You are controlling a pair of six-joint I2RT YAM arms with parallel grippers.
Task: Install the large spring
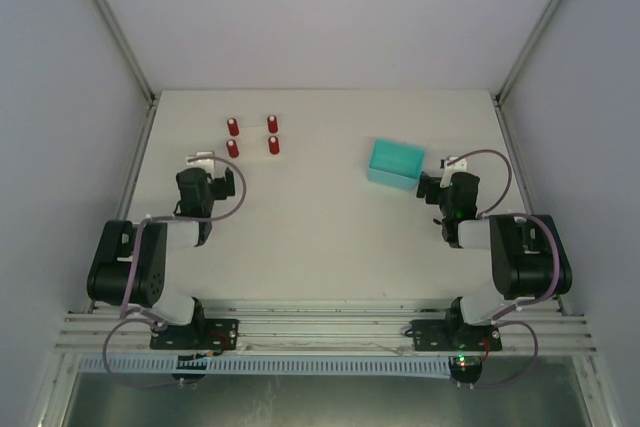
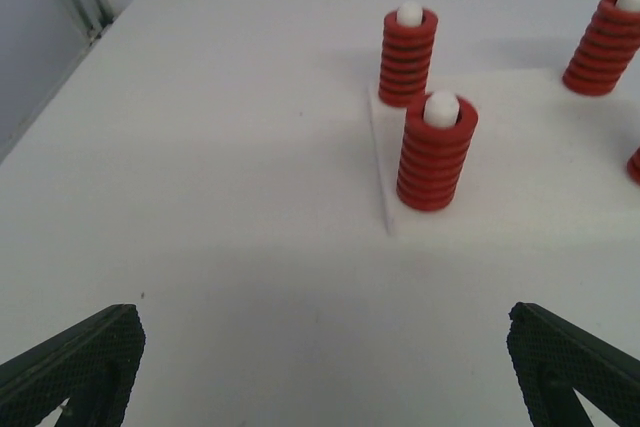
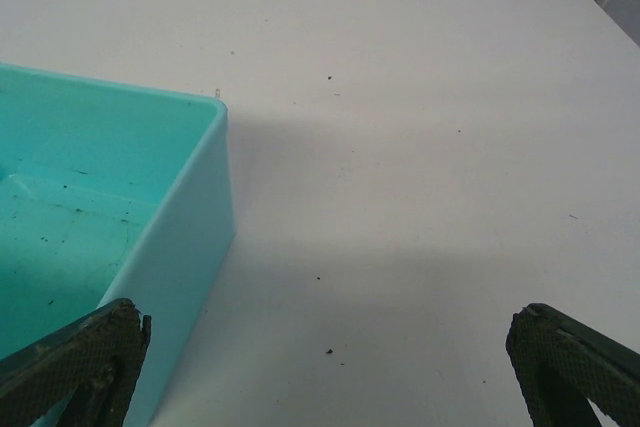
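Four red coiled springs are seated upright on white round-topped pegs. These are set on a flat white base plate at the far left of the white table. The nearest spring is found ahead of the left gripper, slightly right of its centre line and clear of it. That gripper's black textured fingers are spread wide. The right gripper is likewise held apart, just beside a corner of a turquoise plastic bin and well apart from the springs.

You work in a lab test enclosure. White walls, aluminium frame posts and a white table show it.
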